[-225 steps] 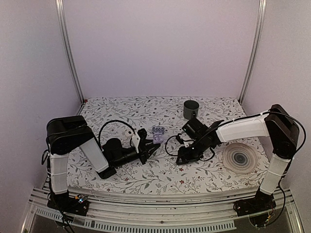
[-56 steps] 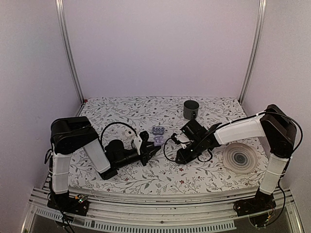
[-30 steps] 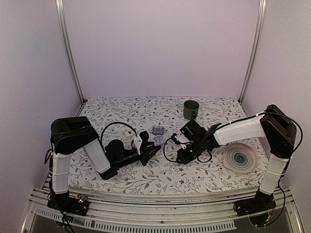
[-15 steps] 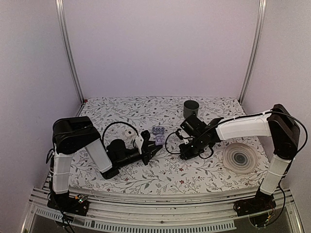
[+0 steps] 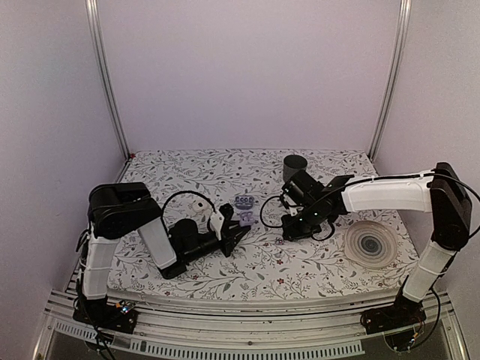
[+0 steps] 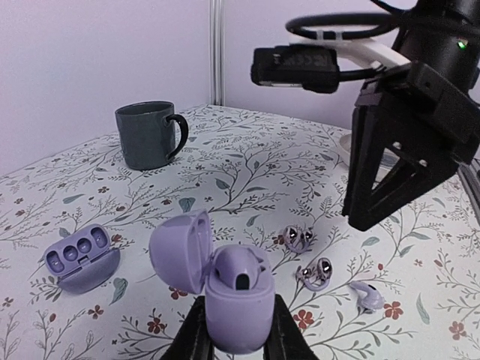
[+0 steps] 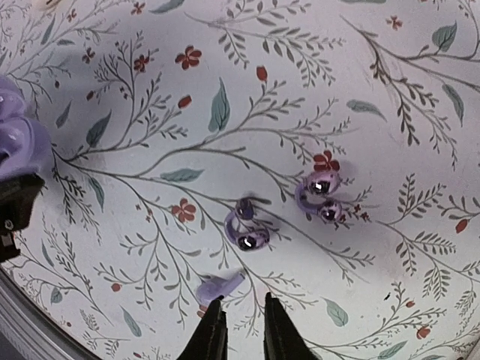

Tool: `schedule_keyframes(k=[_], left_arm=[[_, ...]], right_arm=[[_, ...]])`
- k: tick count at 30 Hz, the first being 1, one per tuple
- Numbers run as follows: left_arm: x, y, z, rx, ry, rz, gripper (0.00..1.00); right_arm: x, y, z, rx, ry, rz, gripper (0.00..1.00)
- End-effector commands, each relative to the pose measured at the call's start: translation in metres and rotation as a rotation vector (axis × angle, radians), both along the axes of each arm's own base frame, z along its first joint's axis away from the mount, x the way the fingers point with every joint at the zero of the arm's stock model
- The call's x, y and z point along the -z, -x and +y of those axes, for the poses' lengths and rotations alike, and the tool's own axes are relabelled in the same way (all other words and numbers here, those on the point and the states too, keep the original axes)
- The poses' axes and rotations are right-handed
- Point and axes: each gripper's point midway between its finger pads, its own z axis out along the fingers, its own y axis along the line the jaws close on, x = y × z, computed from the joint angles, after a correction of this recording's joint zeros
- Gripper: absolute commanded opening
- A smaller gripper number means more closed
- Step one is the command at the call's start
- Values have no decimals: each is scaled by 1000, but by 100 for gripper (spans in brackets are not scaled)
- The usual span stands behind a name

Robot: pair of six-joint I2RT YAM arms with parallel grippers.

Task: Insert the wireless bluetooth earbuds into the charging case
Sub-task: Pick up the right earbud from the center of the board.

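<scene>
Above the floral tabletop, near its middle, is the charging case, lid open, pinched upright in the left gripper. The right gripper, jaws a narrow gap apart and empty, hovers over loose lilac earbuds just right of the case.

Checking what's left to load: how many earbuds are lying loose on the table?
2 for sure: the first earbud in the middle of the right wrist view, the second earbud just to its right. The lilac piece by the right fingers might be a third.
</scene>
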Motion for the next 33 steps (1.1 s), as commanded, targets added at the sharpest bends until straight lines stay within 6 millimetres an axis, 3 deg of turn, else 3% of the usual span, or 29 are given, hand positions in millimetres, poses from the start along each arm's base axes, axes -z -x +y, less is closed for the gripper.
schedule_keyframes(k=[1,8,14,18,24,29,33], left_arm=[[-81,6,18,-26,238,-181,0],[-85,5,23,-26,240,-186,0],[-87,6,26,-35,239,-191,0],[-89,6,26,-35,239,-196,0],[-89,7,28,-41,236,-197,0],[-89,7,30,-47,231,-200,0],[-90,7,30,-45,232,-201,0]], right_arm=[[3,29,0,-2,-42,56,24],[23,48,19,-48,-18,95,27],[37,55,13,-8,19,130,32],[36,54,23,10,-39,154,38],[44,55,37,10,-86,233,39],[47,50,27,61,-37,234,42],[50,42,32,52,-27,224,42]])
